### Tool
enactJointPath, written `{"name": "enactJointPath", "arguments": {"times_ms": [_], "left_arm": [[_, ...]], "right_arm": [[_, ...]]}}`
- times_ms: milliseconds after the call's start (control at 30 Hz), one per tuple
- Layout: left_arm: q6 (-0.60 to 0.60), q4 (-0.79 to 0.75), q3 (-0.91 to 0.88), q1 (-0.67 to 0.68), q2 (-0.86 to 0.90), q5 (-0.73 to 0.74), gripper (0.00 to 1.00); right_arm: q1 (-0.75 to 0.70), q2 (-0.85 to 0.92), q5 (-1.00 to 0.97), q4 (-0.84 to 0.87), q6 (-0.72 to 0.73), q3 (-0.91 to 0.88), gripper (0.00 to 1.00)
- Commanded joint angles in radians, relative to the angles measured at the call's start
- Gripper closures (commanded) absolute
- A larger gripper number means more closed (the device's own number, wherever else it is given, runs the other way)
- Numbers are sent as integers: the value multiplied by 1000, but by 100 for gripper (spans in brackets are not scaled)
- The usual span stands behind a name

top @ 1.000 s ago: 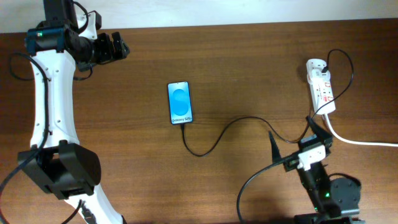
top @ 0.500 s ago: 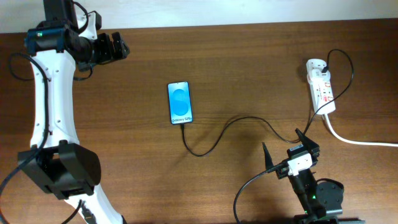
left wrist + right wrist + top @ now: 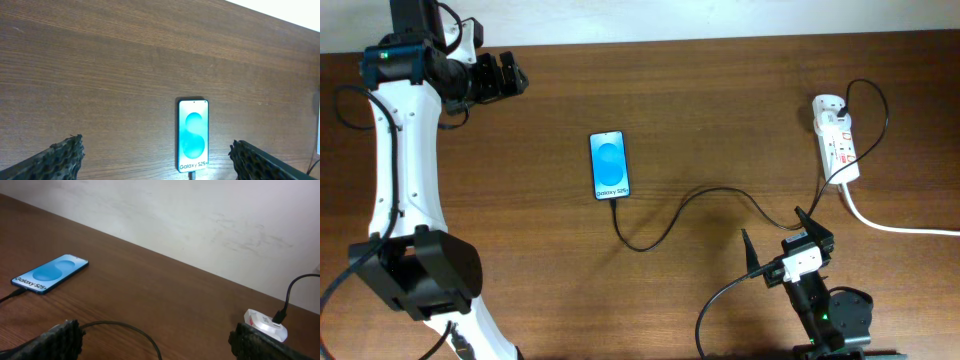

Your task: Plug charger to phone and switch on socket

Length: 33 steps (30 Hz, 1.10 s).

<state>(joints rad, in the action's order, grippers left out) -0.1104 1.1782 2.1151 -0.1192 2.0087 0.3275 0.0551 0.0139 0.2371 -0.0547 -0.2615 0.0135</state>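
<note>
I find the phone [image 3: 609, 165] mid-bench, the charger [image 3: 720, 189] seemingly seated in its bottom end; the socket [image 3: 837, 140] by the right edge probably awaits switching; right gripper [image 3: 772, 224], front edge, and left gripper [image 3: 520, 77], far-left corner, both gape empty.

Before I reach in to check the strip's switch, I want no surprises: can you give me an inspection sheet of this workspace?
Surface: brown wooden table, no marks seen.
Job's things: phone flat, screen lit; charger in its lower end and in the socket; switch state unreadable.
Clutter: nothing seen.
Grippers: left gripper open, near the far edge; right gripper open, over the charger.
Cables: white cord leaves the right edge; robot cable by the right base.
Surroundings: pale wall beyond the table.
</note>
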Motion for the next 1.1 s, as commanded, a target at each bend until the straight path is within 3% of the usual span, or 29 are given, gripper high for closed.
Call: {"name": "enactJointPath", "arguments": {"times_ms": [0, 133, 300, 400, 567, 733, 767, 833, 900, 1067], "left_arm": [[-9, -2, 0, -2, 5, -3, 1], [-8, 6, 0, -2, -20, -39, 1], [179, 13, -2, 10, -168, -41, 1], [180, -11, -45, 10, -275, -71, 1], [180, -393, -533, 10, -621, -70, 1], [180, -952, -1248, 21, -1054, -68, 1], [180, -1151, -1470, 45, -1188, -62, 1], [188, -1298, -1648, 65, -1303, -62, 1], [196, -1371, -1783, 67, -1397, -63, 1], [273, -1386, -1938, 67, -1540, -67, 1]], "right_arm": [[2, -11, 13, -1, 7, -8, 2], [2, -11, 13, -1, 7, -8, 2], [2, -11, 13, -1, 7, -8, 2], [2, -11, 13, -1, 7, -8, 2], [2, -11, 13, -1, 7, -8, 1], [2, -11, 13, -1, 7, -8, 2], [2, -11, 13, -1, 7, -8, 2], [2, -11, 13, -1, 7, -8, 2], [2, -11, 13, -1, 7, -8, 2], [2, -11, 13, -1, 7, -8, 2]]}}
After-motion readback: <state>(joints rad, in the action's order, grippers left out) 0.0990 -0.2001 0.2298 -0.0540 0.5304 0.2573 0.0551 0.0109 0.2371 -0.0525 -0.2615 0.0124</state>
